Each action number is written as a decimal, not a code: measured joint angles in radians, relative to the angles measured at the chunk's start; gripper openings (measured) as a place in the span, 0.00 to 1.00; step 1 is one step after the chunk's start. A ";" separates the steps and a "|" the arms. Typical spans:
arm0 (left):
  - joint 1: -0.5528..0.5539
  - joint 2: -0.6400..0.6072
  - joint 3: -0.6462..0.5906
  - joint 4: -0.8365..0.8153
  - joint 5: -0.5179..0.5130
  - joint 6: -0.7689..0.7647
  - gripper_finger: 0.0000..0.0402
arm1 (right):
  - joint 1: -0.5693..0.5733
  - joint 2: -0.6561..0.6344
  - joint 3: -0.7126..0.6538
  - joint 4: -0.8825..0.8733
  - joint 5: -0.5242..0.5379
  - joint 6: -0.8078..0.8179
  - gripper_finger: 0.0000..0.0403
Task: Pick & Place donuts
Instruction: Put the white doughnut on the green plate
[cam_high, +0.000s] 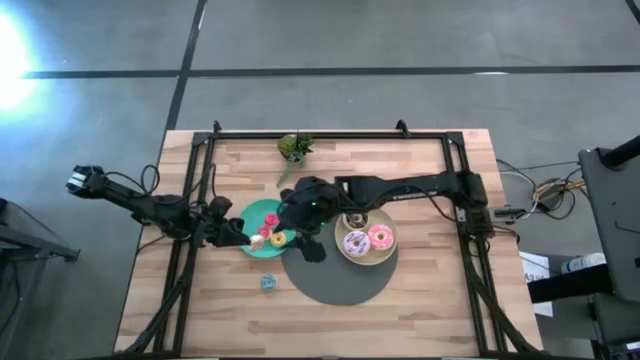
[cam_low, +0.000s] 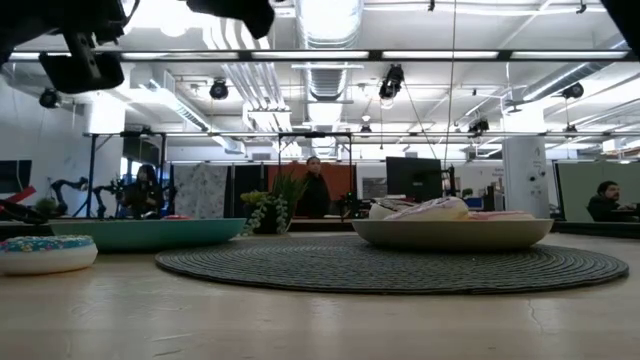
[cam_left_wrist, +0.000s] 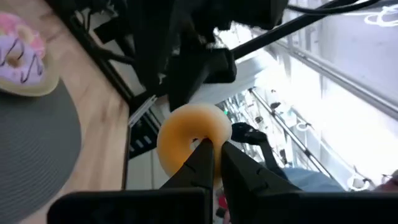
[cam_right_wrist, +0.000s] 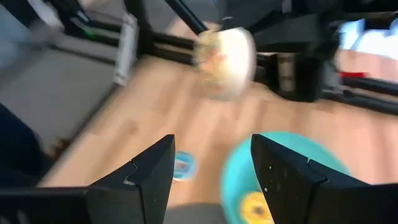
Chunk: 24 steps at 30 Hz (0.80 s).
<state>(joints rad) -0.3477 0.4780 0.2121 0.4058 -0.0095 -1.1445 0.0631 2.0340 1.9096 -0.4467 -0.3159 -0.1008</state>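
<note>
My left gripper (cam_high: 252, 240) hovers at the teal plate's (cam_high: 262, 212) near-left rim, shut on a small pale-orange donut (cam_left_wrist: 189, 140). A small pink donut (cam_high: 266, 226) and a yellow donut (cam_high: 278, 239) lie on that plate. My right gripper (cam_right_wrist: 211, 163) is open and holds nothing; it hangs between the two plates (cam_high: 312, 248). The lilac donut (cam_high: 355, 241) and the larger pink donut (cam_high: 380, 237) lie on the pale-yellow plate (cam_high: 366, 258). The right arm partly covers a third donut (cam_high: 352, 220) there. A blue donut (cam_high: 268, 282) rests flat on the table. My left gripper pinches the pale-orange donut's ring (cam_left_wrist: 200, 163) on the side nearest the gripper, its two fingertips (cam_left_wrist: 200, 152) meeting close to the hole. The donut is lifted clear and stands on edge beyond the fingertips, its pale side (cam_right_wrist: 227, 62) showing in the right wrist view.
A round grey woven mat (cam_high: 335, 280) lies under the pale-yellow plate. A small green plant (cam_high: 295, 147) stands near the far edge. The right arm (cam_high: 400, 188) stretches across the table's middle. Black frame rails (cam_high: 190, 200) run along the table's sides. People stand in the room behind.
</note>
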 joint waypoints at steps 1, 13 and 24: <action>0.000 0.002 -0.002 -0.004 0.002 -0.002 0.00 | 0.002 0.022 0.037 -0.031 0.020 -0.035 0.50; 0.000 0.012 -0.003 -0.013 0.018 0.055 0.00 | 0.011 0.161 0.315 -0.202 0.129 -0.135 0.50; 0.010 0.020 -0.004 -0.030 0.008 0.105 0.00 | 0.011 0.162 0.306 -0.202 0.067 -0.131 0.50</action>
<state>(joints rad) -0.3376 0.4976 0.2077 0.3763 -0.0013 -1.0394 0.0746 2.1956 2.2154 -0.6488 -0.2492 -0.2317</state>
